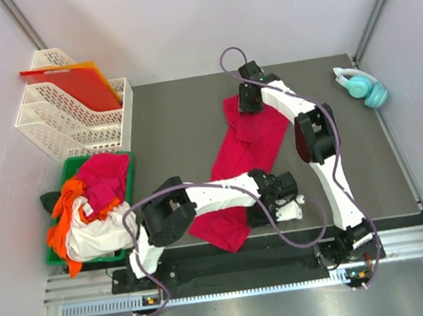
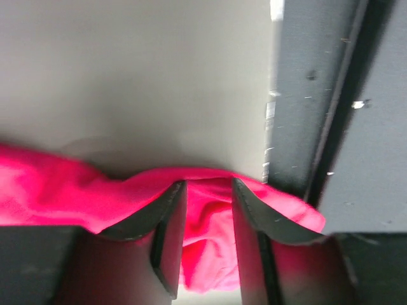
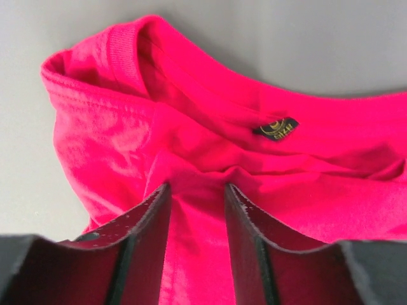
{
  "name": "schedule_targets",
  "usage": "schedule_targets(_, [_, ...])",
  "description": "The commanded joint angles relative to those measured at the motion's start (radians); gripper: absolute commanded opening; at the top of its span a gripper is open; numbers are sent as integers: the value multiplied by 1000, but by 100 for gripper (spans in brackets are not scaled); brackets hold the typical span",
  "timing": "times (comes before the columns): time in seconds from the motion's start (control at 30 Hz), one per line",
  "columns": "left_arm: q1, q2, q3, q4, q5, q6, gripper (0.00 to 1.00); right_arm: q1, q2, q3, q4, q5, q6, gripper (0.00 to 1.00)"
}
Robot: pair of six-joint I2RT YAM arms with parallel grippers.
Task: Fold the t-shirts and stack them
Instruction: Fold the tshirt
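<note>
Crimson t-shirt (image 1: 245, 149) stretches from 12 to 6 o'clock across the tabletop (image 1: 175, 116). The right fingers (image 3: 146, 222) are parted over cloth just below its collar, and the left fingers (image 2: 166, 222) are open above its near end. Heaped t-shirts (image 1: 93, 208) fill a green bin (image 1: 67, 169) at 9 o'clock. Teal headphones (image 1: 362, 85) sit at 2 o'clock, well apart.

Probably a robotics lab, white-walled booth (image 1: 178, 22), aluminium rail (image 1: 252, 287), bolted arms (image 1: 224, 191)

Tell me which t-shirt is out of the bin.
The crimson-red t-shirt, stretched across the grey table; the orange, white and pinkish-red t-shirts lie heaped in the green bin.
</note>
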Motion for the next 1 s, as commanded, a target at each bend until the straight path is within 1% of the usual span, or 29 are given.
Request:
schedule_targets(0.0, [84, -167, 15, 120, -36, -55, 42, -30, -217, -88, 61, 85, 21, 43])
schedule_targets(0.03, [139, -186, 54, 105, -30, -65, 43, -38, -253, -94, 62, 107, 21, 43])
schedule_targets(0.07, [170, -222, 73, 104, -18, -89, 44, -47, -321, -101, 62, 139, 15, 45])
schedule_targets(0.1, [236, -243, 105, 99, -9, -94, 44, -58, -352, -102, 56, 159, 12, 46])
schedule_targets(0.17, [299, -306, 122, 111, 4, -108, 45, -67, -434, -108, 32, 210, -14, 47])
schedule_targets(0.2, [351, -328, 118, 125, 7, -111, 46, -69, -460, -119, 26, 224, -26, 48])
schedule_targets(0.23, [374, -348, 107, 140, 7, -111, 46, -69, -486, -136, 23, 243, -43, 48])
schedule_targets(0.27, [396, -381, 95, 174, 5, -108, 47, -69, -547, -195, 27, 250, -45, 48])
schedule_targets(0.33, [451, -401, 46, 208, 1, -115, 46, -69, -641, -275, 42, 259, -43, 47])
schedule_targets(0.37, [483, -398, 15, 250, 7, -126, 45, -63, -673, -368, 52, 262, -40, 45])
schedule_targets(0.4, [492, -391, 6, 268, -10, -132, 44, -58, -705, -422, 64, 268, -33, 45])
schedule_targets(0.43, [502, -354, 3, 284, -18, -143, 44, -50, -769, -477, 85, 294, -30, 44])
schedule_targets(0.47, [518, -331, 10, 306, -25, -151, 43, -31, -802, -586, 98, 312, -25, 42])
schedule_targets(0.5, [528, -304, 22, 317, -50, -161, 42, -20, -830, -640, 110, 331, -11, 41])
schedule_targets(0.53, [540, -244, 38, 318, -48, -181, 41, -9, -877, -735, 122, 364, 4, 38])
schedule_targets(0.6, [587, -179, 104, 321, -33, -212, 38, 8, -914, -826, 136, 383, 68, 33])
schedule_targets(0.63, [604, -112, 131, 320, -39, -251, 37, 11, -943, -904, 147, 388, 93, 26])
schedule_targets(0.7, [656, -49, 219, 306, -36, -292, 35, 20, -966, -973, 173, 388, 149, 22])
schedule_targets(0.73, [672, 6, 245, 303, -38, -322, 34, 25, -977, -1021, 194, 388, 162, 17])
schedule_targets(0.8, [712, 52, 309, 301, -55, -347, 35, 31, -971, -1046, 210, 391, 188, 12])
schedule_targets(0.83, [721, 89, 326, 298, -68, -359, 34, 31, -951, -1047, 205, 397, 193, 7])
schedule_targets(0.87, [735, 105, 351, 298, -109, -362, 34, 31, -937, -1043, 202, 403, 196, 6])
schedule_targets(0.97, [758, 145, 366, 306, -172, -364, 35, 31, -884, -1009, 191, 431, 200, 4])
